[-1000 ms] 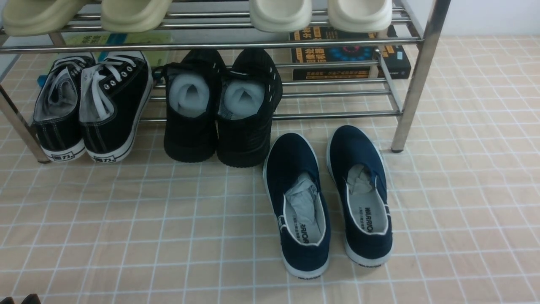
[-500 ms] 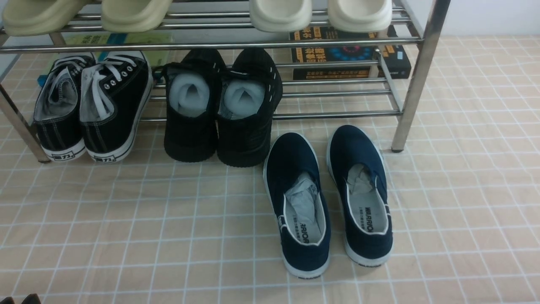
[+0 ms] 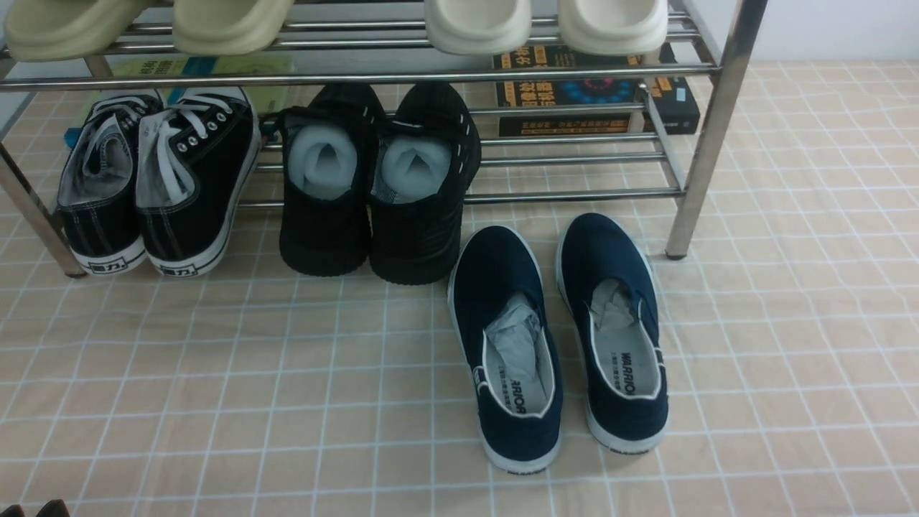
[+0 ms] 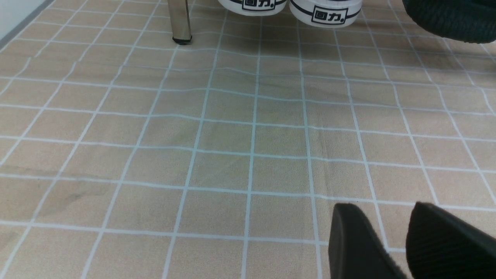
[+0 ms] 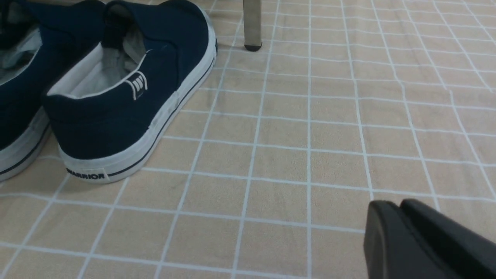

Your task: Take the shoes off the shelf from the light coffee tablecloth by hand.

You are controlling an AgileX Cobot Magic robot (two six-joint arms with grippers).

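Note:
The pair of navy slip-on shoes stands on the light coffee tablecloth (image 3: 215, 373) just in front of the chrome shelf (image 3: 711, 129), heels toward me: the left shoe (image 3: 502, 287) and the right shoe (image 3: 603, 251). Both also show in the right wrist view, the right shoe (image 5: 116, 124) beside the left shoe (image 5: 15, 93). My right gripper (image 5: 391, 207) is shut and empty, low over the cloth, apart from the shoes. My left gripper (image 4: 383, 209) is a little open and empty over bare cloth; its tips peek in at the front view's lower left corner (image 3: 29, 510).
Black lace-up sneakers (image 3: 194, 179) and all-black shoes (image 3: 416, 230) sit on the shelf's lower tier. Pale slippers (image 3: 474, 25) are on the upper tier. Books (image 3: 574, 93) lie behind. Shelf legs stand on the cloth (image 4: 180, 19) (image 5: 252, 23).

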